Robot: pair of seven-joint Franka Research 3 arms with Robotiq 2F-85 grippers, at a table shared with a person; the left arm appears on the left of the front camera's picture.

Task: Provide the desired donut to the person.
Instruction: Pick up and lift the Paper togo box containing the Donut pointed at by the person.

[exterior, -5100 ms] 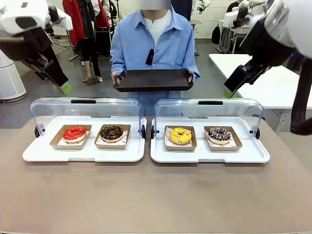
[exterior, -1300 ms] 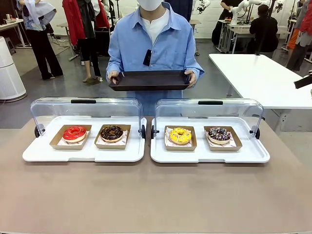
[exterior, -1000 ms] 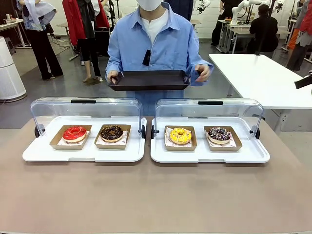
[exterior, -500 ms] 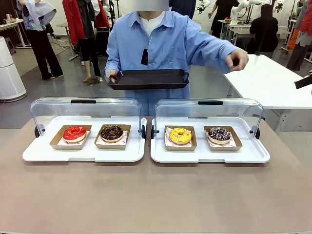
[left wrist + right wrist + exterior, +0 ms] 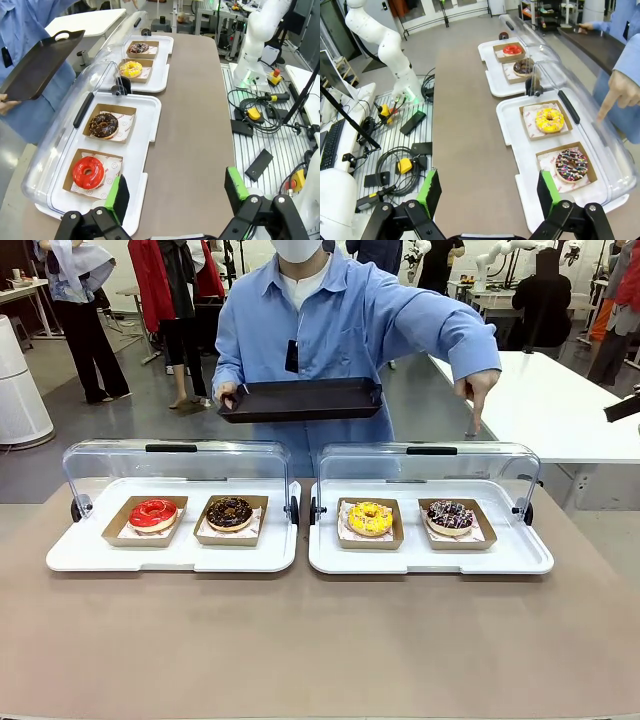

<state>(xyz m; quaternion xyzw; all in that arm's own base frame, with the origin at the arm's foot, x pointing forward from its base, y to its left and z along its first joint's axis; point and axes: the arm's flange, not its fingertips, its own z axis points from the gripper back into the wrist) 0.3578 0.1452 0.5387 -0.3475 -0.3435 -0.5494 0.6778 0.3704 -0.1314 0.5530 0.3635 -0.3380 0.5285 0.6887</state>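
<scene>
Pointing [image 5: 478, 395], the person [image 5: 310, 340] seems to choose the sprinkled chocolate donut [image 5: 571, 165]; all serving remains, both grippers' fingers [image 5: 116, 197] [image 5: 548, 192] wide apart, empty.

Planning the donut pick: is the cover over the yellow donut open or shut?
Open: the clear cover stands tilted back behind the yellow donut.
</scene>
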